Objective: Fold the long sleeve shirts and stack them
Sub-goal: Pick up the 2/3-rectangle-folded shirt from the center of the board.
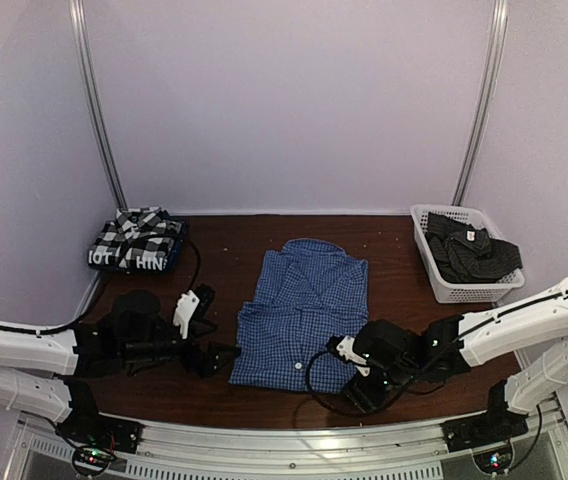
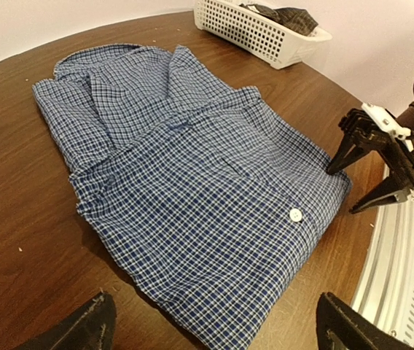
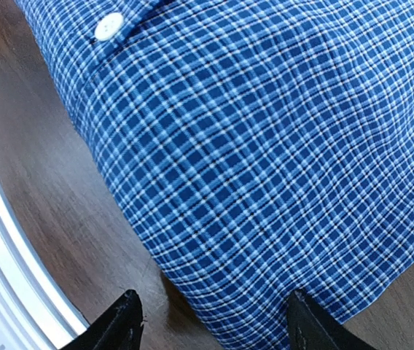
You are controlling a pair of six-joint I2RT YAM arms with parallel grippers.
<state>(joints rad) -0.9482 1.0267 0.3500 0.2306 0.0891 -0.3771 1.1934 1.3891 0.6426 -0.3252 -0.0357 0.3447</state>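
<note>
I saw the white basket [image 1: 454, 288] at the far right of the worktop [image 1: 224, 240], with the dark charcoal shirt [image 1: 474, 250] crumpled inside it. At the far left, outside any container, the black-and-white plaid shirt [image 1: 142, 232] lay folded on top of the navy shirt [image 1: 134, 262] with white letters. The blue fine-check shirt [image 1: 304, 310] lay folded in the middle of the worktop, collar toward the back. My left end effector [image 2: 214, 328] was spread wide just beside that shirt's left edge, holding nothing. My right end effector [image 3: 211, 328] sat low at the shirt's near right corner with its jaws apart. The checked hem lay between the fingertips [image 3: 123, 324], not pinched. I could not tell whether they touched the cloth.
</note>
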